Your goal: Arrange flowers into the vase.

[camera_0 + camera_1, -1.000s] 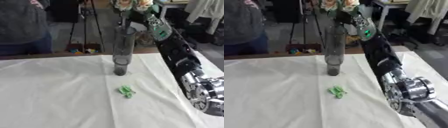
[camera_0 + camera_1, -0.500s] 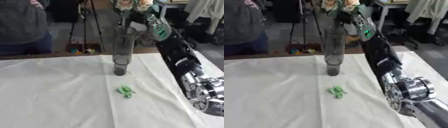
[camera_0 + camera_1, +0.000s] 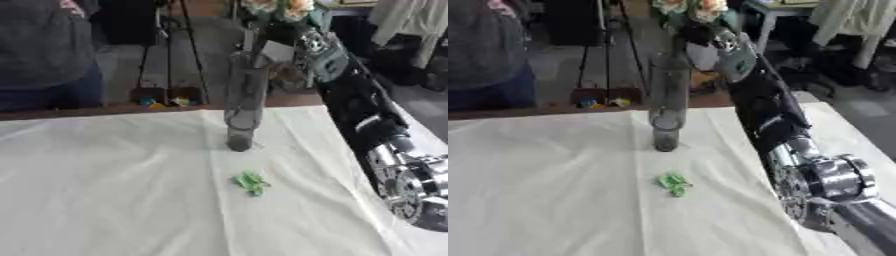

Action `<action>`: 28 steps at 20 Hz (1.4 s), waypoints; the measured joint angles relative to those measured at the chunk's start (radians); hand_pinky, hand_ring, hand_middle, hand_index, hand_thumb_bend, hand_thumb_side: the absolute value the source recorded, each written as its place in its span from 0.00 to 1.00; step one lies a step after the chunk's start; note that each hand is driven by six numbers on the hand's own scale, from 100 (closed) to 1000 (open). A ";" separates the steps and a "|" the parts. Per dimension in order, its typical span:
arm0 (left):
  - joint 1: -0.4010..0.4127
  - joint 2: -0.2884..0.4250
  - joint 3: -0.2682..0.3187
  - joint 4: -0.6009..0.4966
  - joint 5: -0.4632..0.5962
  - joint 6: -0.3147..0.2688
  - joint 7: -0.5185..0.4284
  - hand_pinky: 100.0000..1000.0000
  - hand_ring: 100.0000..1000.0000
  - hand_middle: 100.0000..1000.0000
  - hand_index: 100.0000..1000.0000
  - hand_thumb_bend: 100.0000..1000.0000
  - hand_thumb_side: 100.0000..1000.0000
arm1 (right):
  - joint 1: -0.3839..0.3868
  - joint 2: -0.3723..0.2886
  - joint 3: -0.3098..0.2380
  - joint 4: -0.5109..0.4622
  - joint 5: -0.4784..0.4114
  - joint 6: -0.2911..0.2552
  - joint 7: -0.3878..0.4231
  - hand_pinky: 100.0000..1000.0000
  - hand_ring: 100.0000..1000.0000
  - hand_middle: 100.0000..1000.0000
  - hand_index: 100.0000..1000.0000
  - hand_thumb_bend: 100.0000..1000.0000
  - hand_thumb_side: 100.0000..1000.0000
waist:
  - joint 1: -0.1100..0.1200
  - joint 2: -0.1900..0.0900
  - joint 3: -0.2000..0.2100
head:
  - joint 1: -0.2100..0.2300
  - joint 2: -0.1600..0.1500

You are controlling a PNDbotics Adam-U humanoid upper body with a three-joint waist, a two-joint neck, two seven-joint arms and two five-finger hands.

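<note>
Right now I see the white-clothed table filling most of both views, with my right arm stretching from the lower right up toward the far edge. My right hand sits above the tall clear vase, fingers curled round the flowers, whose pale blooms show at the top. I see the blooms fuller in the right eye view; the left eye view crops them. Near the vase's base, apart from it, lies a small green scrap. My left hand shows nowhere.
</note>
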 measured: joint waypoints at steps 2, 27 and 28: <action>0.000 0.000 0.000 0.000 0.000 0.000 0.000 0.50 0.35 0.23 0.54 0.60 0.99 | 0.000 -0.004 0.000 0.003 0.038 -0.002 0.000 1.00 1.00 0.93 0.86 0.32 0.81 | 0.000 0.000 0.000 | 0.000 0.000; 0.000 0.000 0.000 0.006 -0.003 0.000 0.000 0.50 0.35 0.23 0.54 0.60 1.00 | 0.045 -0.009 0.000 0.024 0.155 -0.009 -0.025 1.00 0.96 0.91 0.88 0.31 0.87 | 0.003 0.000 -0.002 | 0.001 0.000; 0.000 0.000 0.000 0.006 -0.003 0.000 0.000 0.50 0.35 0.23 0.54 0.60 1.00 | 0.046 -0.011 0.000 0.024 0.156 -0.010 -0.026 1.00 0.96 0.91 0.88 0.28 0.89 | 0.003 0.000 -0.003 | 0.001 0.000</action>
